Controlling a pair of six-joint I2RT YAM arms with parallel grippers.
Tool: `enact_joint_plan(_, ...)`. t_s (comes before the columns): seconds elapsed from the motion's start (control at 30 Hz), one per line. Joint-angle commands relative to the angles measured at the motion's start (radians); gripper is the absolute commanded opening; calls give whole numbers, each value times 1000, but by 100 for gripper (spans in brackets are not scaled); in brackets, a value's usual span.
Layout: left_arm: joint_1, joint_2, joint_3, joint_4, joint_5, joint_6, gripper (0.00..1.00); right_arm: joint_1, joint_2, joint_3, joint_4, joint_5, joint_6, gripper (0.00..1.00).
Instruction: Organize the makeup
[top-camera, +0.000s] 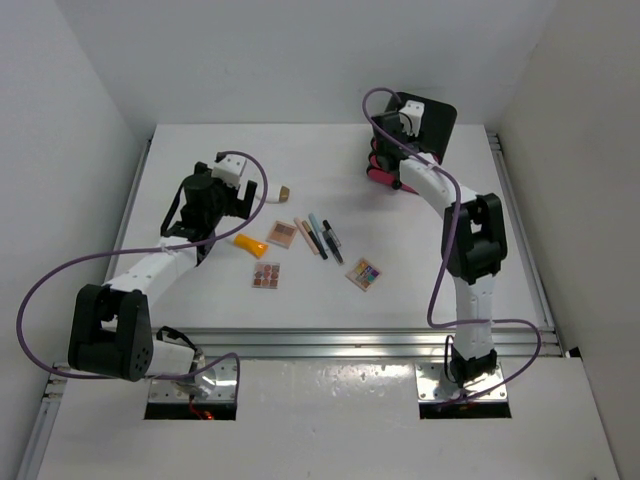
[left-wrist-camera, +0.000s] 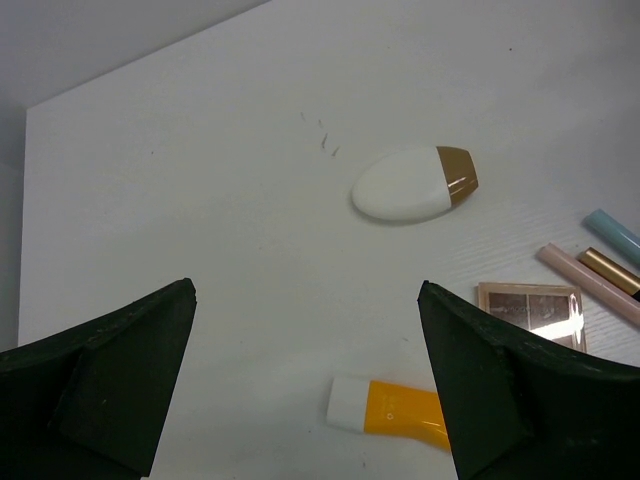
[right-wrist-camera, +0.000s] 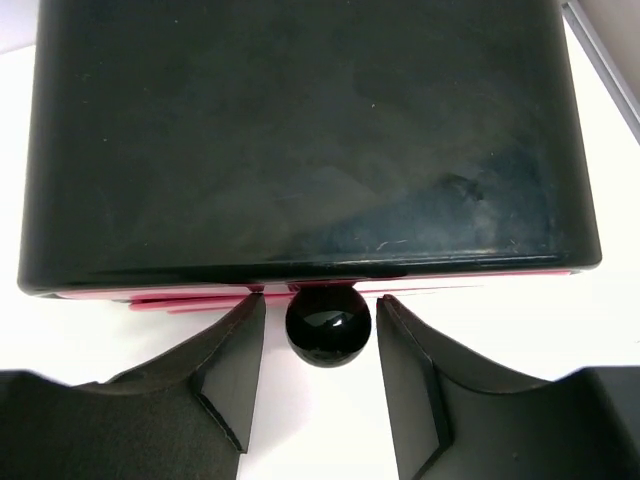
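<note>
The makeup lies mid-table: a white oval compact with a gold end (top-camera: 279, 195), an orange wedge with a white end (top-camera: 250, 245), three small palettes (top-camera: 282, 233) (top-camera: 266, 275) (top-camera: 364, 273), and beige, teal and black pencils (top-camera: 318, 237). My left gripper (top-camera: 216, 232) is open and empty, just left of the orange wedge. In the left wrist view the wedge (left-wrist-camera: 392, 406) lies between the jaws near the right finger, and the compact (left-wrist-camera: 410, 185) lies ahead. My right gripper (right-wrist-camera: 321, 300) is open, with its fingers on either side of a black ball knob (right-wrist-camera: 328, 325) and not touching it.
The black box with pink drawers (top-camera: 432, 122) stands at the back right, and its top (right-wrist-camera: 300, 130) fills the right wrist view. A palette (left-wrist-camera: 530, 312) and pencil ends (left-wrist-camera: 600, 262) lie right of my left gripper. White walls enclose the table.
</note>
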Motion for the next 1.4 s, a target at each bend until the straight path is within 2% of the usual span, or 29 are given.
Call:
enact_joint_plan(0.0,5,-8,-1,18,15,-12,100,0,2,21,14,37,18,49)
enact_joint_plan(0.1,5,-8,9,18,15,-3,100,-2,0,18,30,37,11,33)
enact_joint_plan(0.17,5,-8,9,18,15,-3,100,0,-9,17,39,39,-6,13)
enact_joint_plan(0.27,5,1,18,8,15,-3,100,5,-23,-9,56,43,-34,1)
enact_joint_plan(0.57,5,55,48,-14,163,118,100,107,-184,-207,65,72,-23,0)
enact_joint_plan(0.7,-4,90,59,-82,225,200,100,150,-291,-381,82,86,20,0)
enact_joint_plan(0.8,-4,99,68,-158,286,281,100,169,-337,-432,76,36,55,0)
enact_joint_plan(0.87,-4,109,68,-204,343,388,100,175,-351,-459,80,13,51,12)
enact_joint_plan(0.9,-4,109,68,-225,360,431,100,182,-352,-463,92,0,41,39)
enact_joint_plan(0.97,-4,119,68,-306,406,561,100,179,-363,-479,131,-56,-8,51)
enact_joint_plan(1.0,-4,119,78,-337,421,607,100,187,-365,-482,140,-67,-23,64)
enact_joint_plan(1.07,-4,130,113,-431,459,721,100,192,-385,-489,158,-115,-84,78)
enact_joint_plan(1.17,16,151,147,-546,524,839,100,209,-417,-508,183,-194,-164,89)
enact_joint_plan(1.2,16,167,168,-575,536,870,100,213,-443,-526,192,-217,-204,97)
enact_joint_plan(1.23,16,176,177,-633,536,908,100,218,-454,-535,203,-266,-216,100)
enact_joint_plan(1.33,16,210,219,-719,545,1039,100,218,-501,-581,200,-394,-259,100)
enact_joint_plan(1.37,16,220,234,-797,535,1112,100,219,-510,-601,195,-455,-308,100)
